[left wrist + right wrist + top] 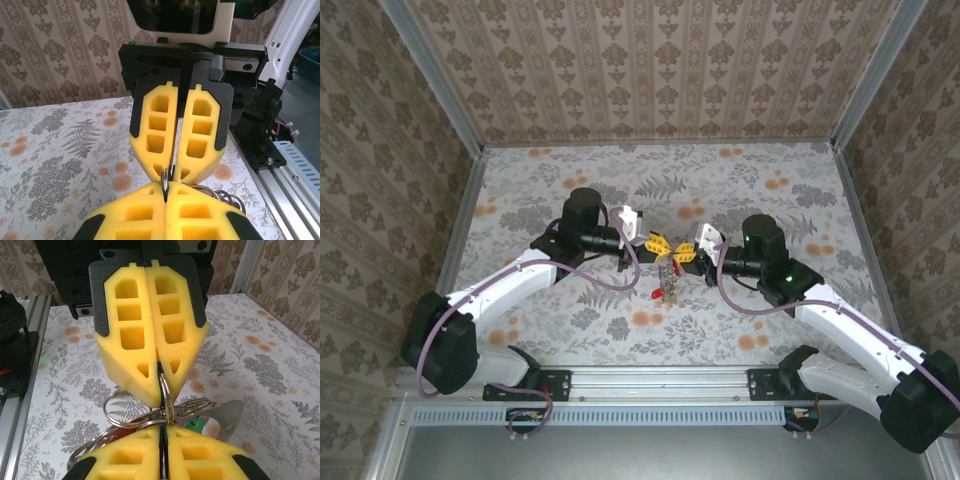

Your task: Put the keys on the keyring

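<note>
Over the middle of the table my left gripper (655, 245) and right gripper (682, 250) meet tip to tip. The keyring (165, 388), a thin metal loop, stands on edge between them. In the left wrist view my left gripper (166, 192) is shut on the keyring (164, 176), facing the right gripper (172, 170). In the right wrist view my right gripper (162, 432) is shut on the same loop, facing the left gripper (159, 390). The keys (666, 283) hang below on small rings: a red head (122, 431), a green head (200, 425) and a metal blade (227, 412).
Several small linked rings (222, 196) dangle beside the fingers. The floral tabletop (570, 190) is walled by patterned panels at the back and sides. A metal rail (660, 380) with both arm bases runs along the near edge.
</note>
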